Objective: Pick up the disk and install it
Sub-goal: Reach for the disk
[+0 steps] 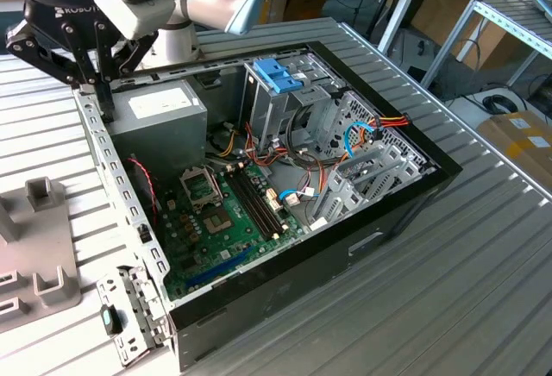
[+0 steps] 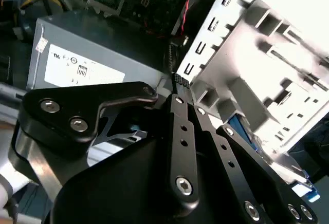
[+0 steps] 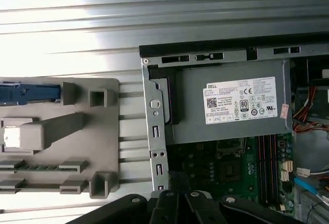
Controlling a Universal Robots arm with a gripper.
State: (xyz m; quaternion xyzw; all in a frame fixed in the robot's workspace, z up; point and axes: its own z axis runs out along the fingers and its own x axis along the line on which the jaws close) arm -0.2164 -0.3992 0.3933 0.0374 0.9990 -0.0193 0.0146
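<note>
Flat rectangular hard drive with blue plastic frame [image 3: 26, 93]: sits edge-on at one end of a pale grey moulded plastic holder [image 3: 77, 131], outside the open black computer case [image 1: 362, 238]. Not yet gripped.

Black 2-fingered gripper [image 1: 105, 104]: hangs well apart from the drive, above the case's perforated silver rear rim [image 1: 116, 178] and just beside the grey metal power supply box with white label [image 1: 159, 113]. Looks clenched in the second wrist view, with nothing between the jaws.

Risks from here:
- Striking the drive's upper edge with jaws closed instead of straddling it.
- Slipping or jamming in the slot after a skewed grasp on the thin blue frame.
- Clipping the rear rim or the holder's upright posts on a low pass.

Further out: blue plastic latch on a silver metal cage [image 1: 278, 74] across the case, green motherboard [image 1: 224, 212] on its floor, red, yellow and blue cables [image 1: 362, 134] crowding the bays. Underneath everything, a ribbed grey metal table [image 1: 466, 290].
</note>
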